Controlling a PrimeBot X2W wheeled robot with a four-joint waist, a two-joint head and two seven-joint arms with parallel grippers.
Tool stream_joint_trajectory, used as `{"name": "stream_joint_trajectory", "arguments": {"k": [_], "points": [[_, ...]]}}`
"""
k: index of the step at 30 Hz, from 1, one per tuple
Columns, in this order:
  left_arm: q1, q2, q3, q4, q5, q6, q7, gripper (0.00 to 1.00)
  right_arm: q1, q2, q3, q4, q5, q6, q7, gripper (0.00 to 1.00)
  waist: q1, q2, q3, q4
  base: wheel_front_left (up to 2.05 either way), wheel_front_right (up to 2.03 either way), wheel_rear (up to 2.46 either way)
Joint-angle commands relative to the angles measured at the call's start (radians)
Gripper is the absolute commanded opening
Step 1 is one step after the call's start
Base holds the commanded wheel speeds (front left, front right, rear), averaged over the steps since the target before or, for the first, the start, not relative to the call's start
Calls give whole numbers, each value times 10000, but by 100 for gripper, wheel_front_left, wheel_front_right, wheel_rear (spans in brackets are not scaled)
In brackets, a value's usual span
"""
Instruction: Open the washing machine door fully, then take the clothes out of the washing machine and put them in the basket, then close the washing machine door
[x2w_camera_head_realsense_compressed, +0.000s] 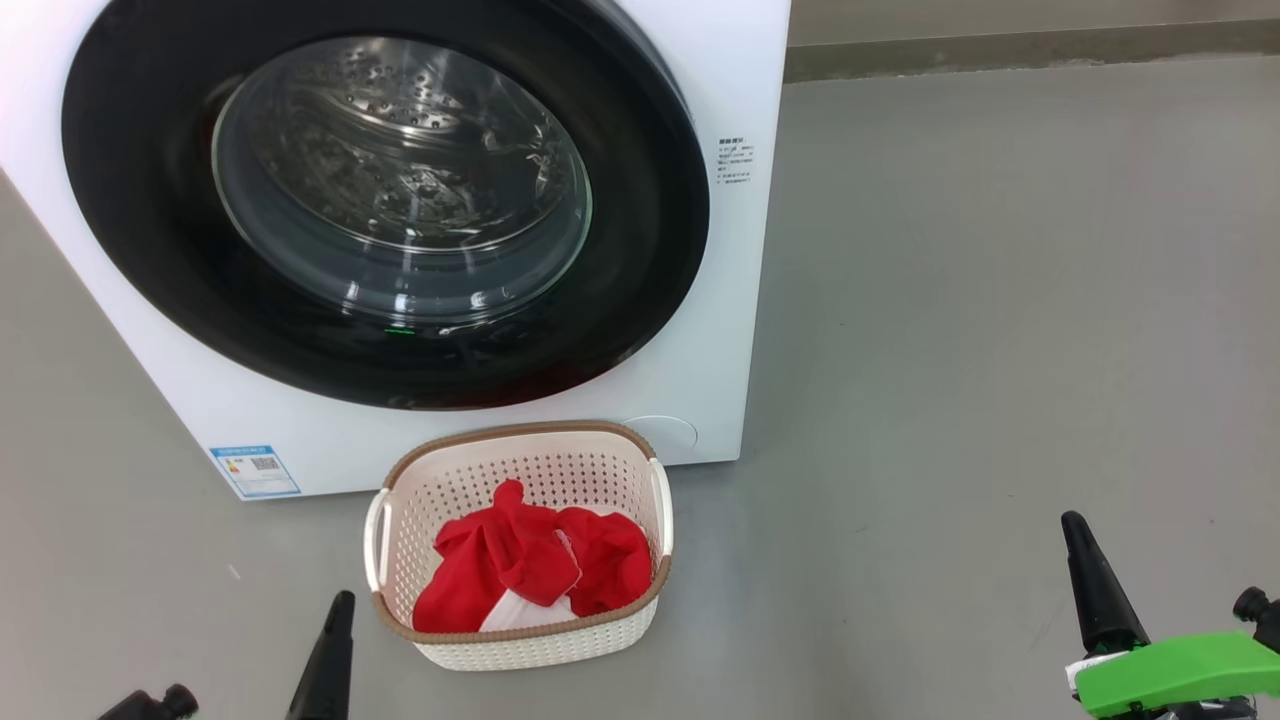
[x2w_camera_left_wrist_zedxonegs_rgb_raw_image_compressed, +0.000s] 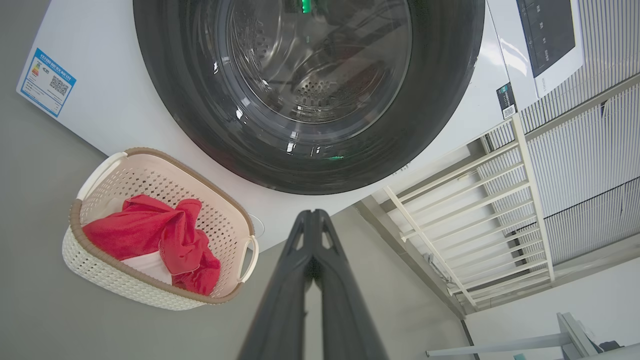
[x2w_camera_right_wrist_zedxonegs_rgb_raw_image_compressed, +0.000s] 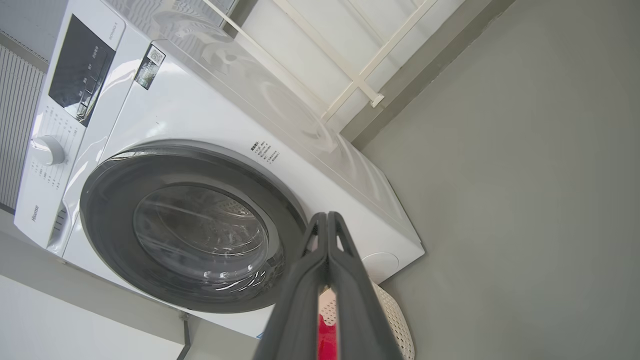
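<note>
On grey floor, just before washer front: cream perforated basket, brown rim, red clothes heaped inside, white patch showing. Washer white; round door black-rimmed, shut flush, steel drum seen through glass. Left pincer, right pincer both closed, holding nothing. Door top cut off in head view; blue sticker print unreadable

Red clothes fill the basket before the shut washing machine door.

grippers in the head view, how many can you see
2: the left gripper at lower left, beside the basket; the right gripper at lower right, over the floor. Both shut.
</note>
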Motion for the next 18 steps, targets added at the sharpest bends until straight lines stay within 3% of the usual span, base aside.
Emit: {"name": "stream_joint_trajectory", "arguments": {"k": [1, 18], "points": [[-521, 48, 311, -162, -325, -135, 95, 0, -614, -170, 68, -206, 366, -19, 68, 0, -1, 0, 10, 9, 0, 0, 0], [-811, 53, 582, 98, -2206, -233, 597, 0, -943, -209, 71, 49, 2368, -24, 580, 0, -1, 0, 103, 93, 0, 0, 0]]}}
